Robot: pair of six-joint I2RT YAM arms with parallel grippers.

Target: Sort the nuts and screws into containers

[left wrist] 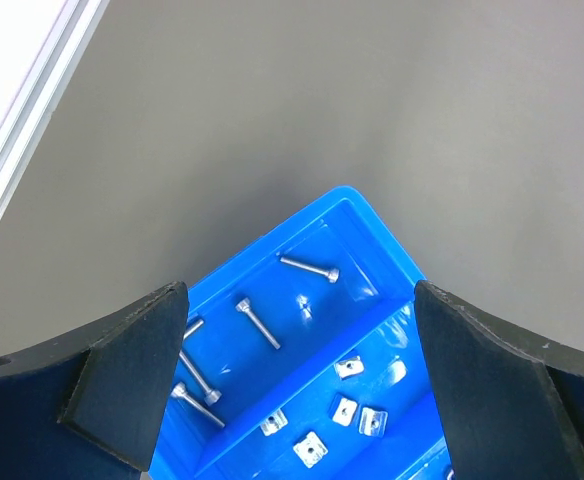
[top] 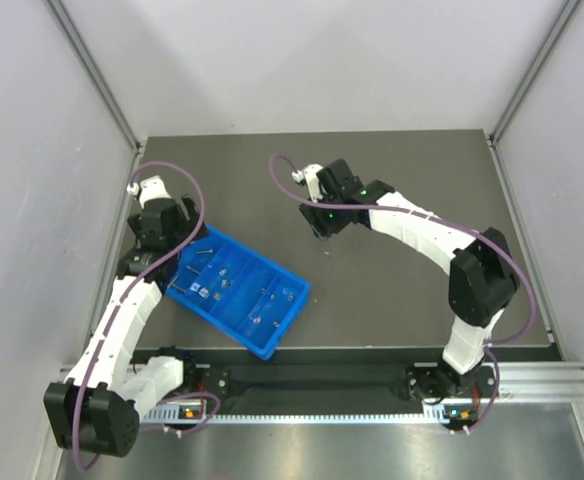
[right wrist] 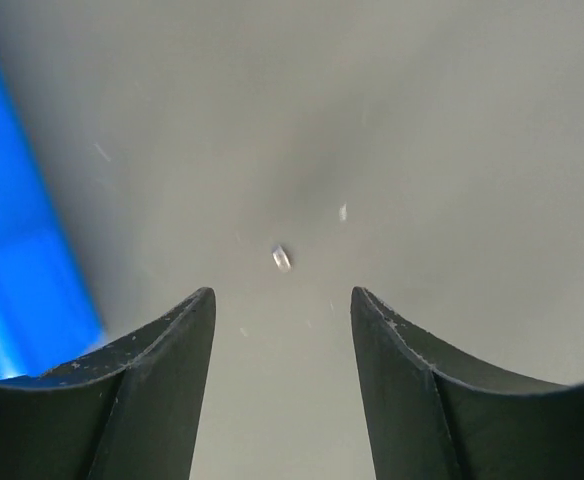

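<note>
Right gripper [right wrist: 282,292] spread, pinching nothing, over 1 tiny silver piece [right wrist: 281,258] on the table [right wrist: 452,150] near the blue tray [right wrist: 12,250]. Close off-centre and a fingertip [right wrist: 187,330] could flick that speck away! Left gripper [left wrist: 300,290] gapes wide above the tray's sorted screws [left wrist: 310,268].

Left arm [top: 122,310], white-and-black jointed w/ purple cable: elbow folded back at near-left corner, forearm running fwd away from base, wrist bent over. Its black two-finger left gripper [left wrist: 300,288] points fwd at a slant, jaws spread wide, nothing btwn them. Right arm [top: 422,225], same build: upper link rises from base, elbow on the right, forearm reaching left toward centre. Black two-finger right gripper [right wrist: 282,295] points down, jaws partly apart, nothing held.
</note>
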